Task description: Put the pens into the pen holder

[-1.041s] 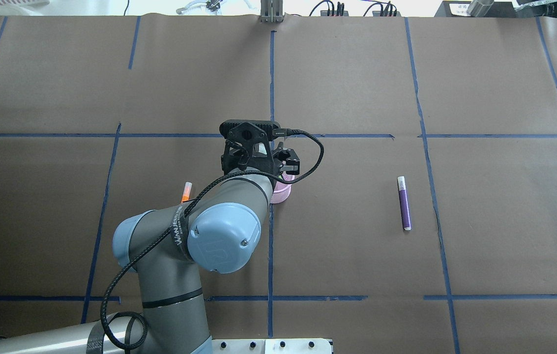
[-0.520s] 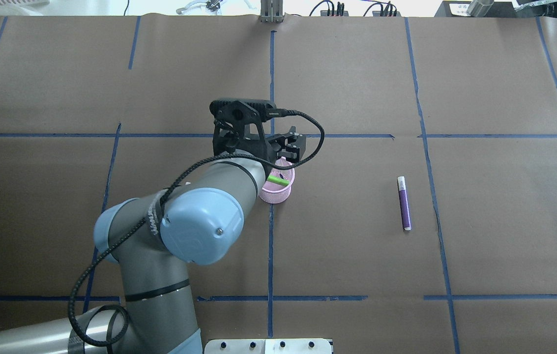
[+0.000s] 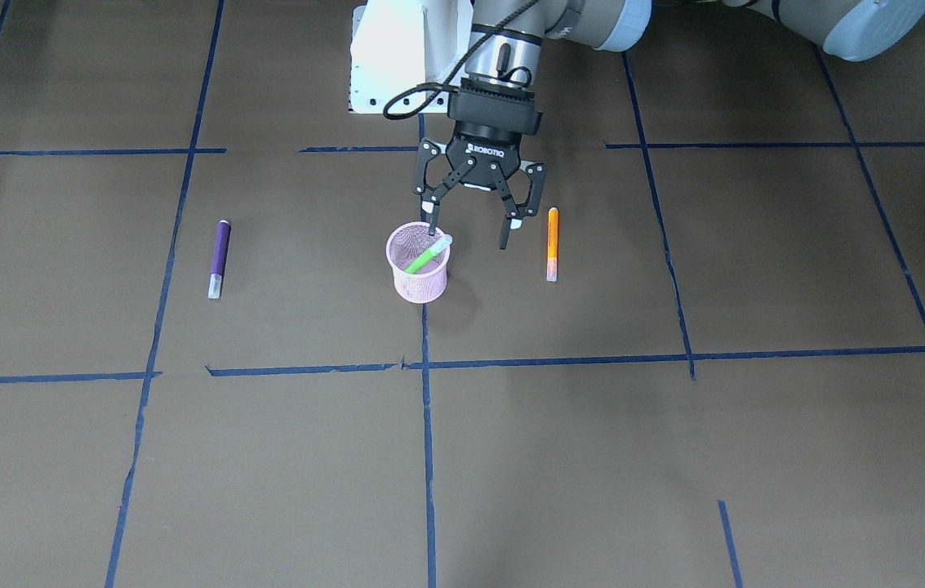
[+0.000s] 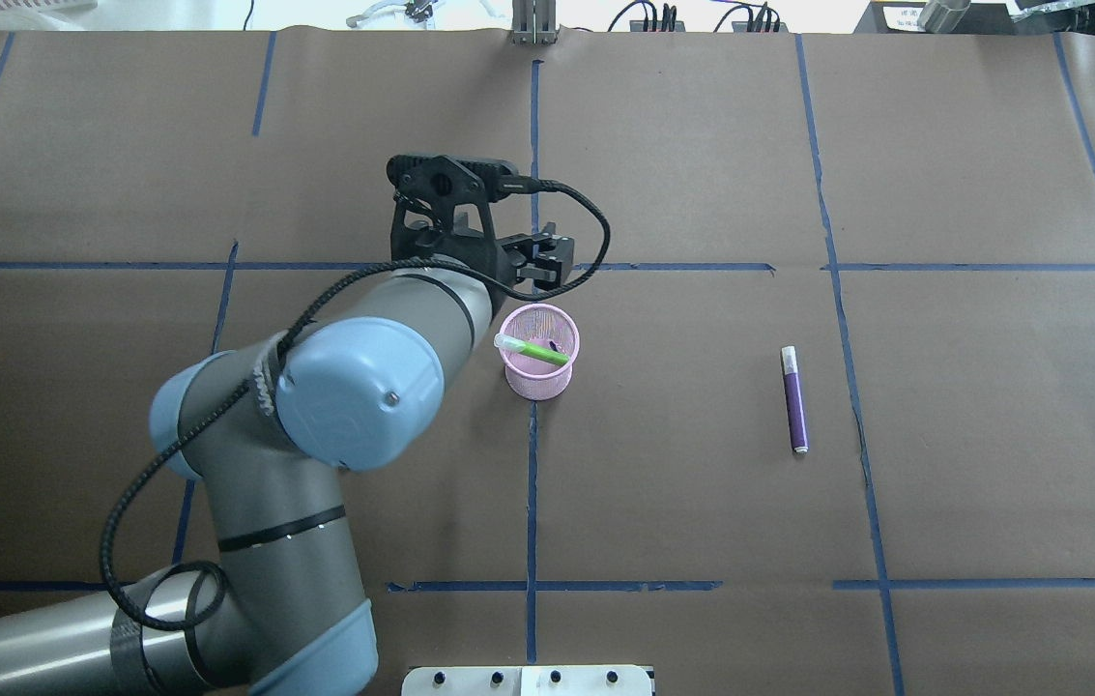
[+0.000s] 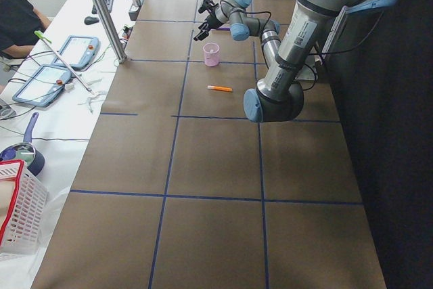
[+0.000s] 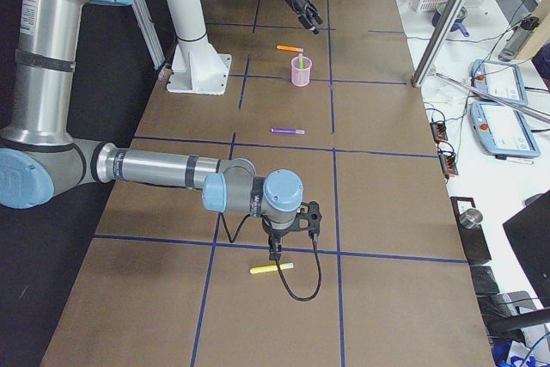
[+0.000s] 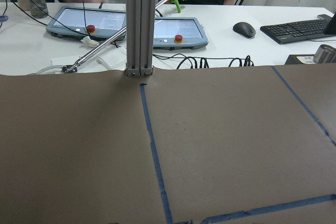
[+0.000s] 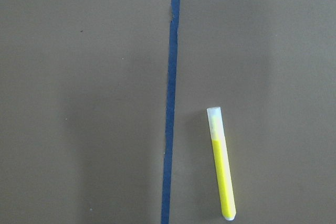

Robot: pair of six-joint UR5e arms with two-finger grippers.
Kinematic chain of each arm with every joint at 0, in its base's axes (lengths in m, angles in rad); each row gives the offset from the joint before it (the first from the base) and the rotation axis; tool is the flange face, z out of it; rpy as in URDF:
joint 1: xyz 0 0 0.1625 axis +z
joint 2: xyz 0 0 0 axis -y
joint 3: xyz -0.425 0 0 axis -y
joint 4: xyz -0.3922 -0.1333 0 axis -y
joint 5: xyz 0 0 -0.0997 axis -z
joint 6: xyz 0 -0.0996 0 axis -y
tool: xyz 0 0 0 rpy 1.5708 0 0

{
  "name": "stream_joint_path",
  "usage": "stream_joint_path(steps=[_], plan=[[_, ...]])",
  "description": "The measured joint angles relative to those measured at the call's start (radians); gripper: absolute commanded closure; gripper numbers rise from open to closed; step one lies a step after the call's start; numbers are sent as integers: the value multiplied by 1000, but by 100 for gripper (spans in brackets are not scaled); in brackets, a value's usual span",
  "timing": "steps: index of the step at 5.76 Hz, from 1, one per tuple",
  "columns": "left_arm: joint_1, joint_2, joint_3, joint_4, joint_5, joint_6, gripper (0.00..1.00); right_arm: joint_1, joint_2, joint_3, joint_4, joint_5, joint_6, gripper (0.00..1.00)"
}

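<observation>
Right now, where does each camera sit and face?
Front-facing: across the table, facing the robot, steeply down; left gripper, open.
Overhead: behind the robot, looking forward and down; left arm.
Exterior left: table's left end, looking along it; left arm nearest.
Exterior right: right end; right arm nearest.
Left wrist: toward the operators' desk; no gripper.
Right wrist: down on yellow pen; no gripper.
Shared: front-facing and overhead show green pen in pen holder.
</observation>
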State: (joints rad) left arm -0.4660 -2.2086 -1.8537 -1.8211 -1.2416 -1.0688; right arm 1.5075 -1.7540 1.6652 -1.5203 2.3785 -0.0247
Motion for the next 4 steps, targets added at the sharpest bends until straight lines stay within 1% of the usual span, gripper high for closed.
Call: stream_joint_path(steps=[1,3,4], plan=[[-11,15,0,2,-22,2,13,-24,58,-85,22,-16,0,10],[-13,21,0,3,-30,3,12,-52,211,-311,24,-14,-7,17],[-13,21,1,2,-30,2,12,-77,244,-380,24,-10,-11,18]])
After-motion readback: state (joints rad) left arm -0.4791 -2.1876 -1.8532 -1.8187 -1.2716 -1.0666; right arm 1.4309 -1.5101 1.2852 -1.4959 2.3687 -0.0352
